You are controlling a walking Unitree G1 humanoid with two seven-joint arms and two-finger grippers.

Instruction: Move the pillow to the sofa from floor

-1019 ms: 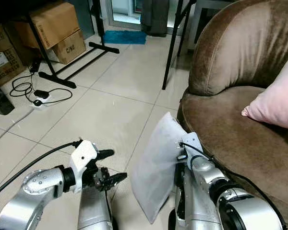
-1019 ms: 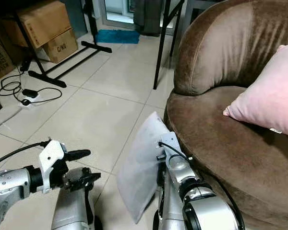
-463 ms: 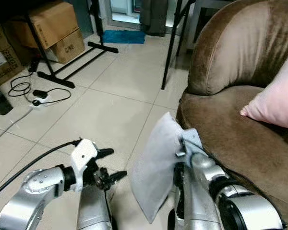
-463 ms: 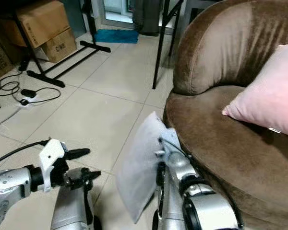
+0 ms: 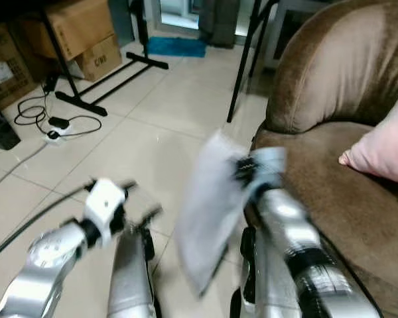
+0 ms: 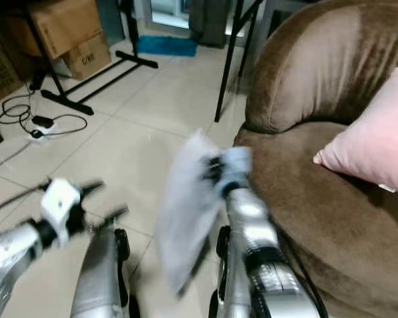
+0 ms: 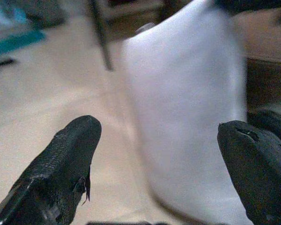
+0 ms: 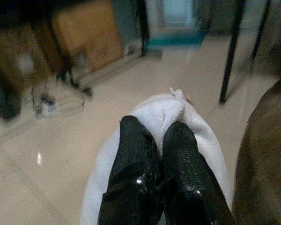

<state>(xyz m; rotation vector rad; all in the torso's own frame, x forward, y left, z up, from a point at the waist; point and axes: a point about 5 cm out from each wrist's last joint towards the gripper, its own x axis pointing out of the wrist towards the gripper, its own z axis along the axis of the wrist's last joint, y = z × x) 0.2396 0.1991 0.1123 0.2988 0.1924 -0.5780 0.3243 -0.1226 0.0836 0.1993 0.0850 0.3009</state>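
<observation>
A pale grey pillow (image 5: pixel 209 199) hangs blurred above the tiled floor, just left of the brown sofa (image 5: pixel 331 99). My right gripper (image 8: pixel 159 140) is shut on the pillow's top edge (image 8: pixel 171 110), pinching the fabric between its two black fingers. My right arm (image 5: pixel 285 232) rises beside the sofa's front rim. My left gripper (image 7: pixel 159 140) stands open, its fingers (image 7: pixel 70 150) wide apart, facing the pillow's broad side (image 7: pixel 187 112) from a short distance. In the eye views the left gripper (image 5: pixel 142 215) is low at the left, blurred.
A pink pillow (image 5: pixel 385 149) lies on the sofa seat at the right. Black stand legs (image 5: pixel 239 66) rise by the sofa's left side. Cardboard boxes (image 5: pixel 79 33), another black stand (image 5: pixel 99 79) and cables (image 5: pixel 46 122) sit at the far left. A teal mat (image 5: pixel 176 46) lies at the back.
My right gripper has lifted the pillow up and forward, toward the sofa's edge. The left arm has shifted slightly left. The picture is blurred with motion.
</observation>
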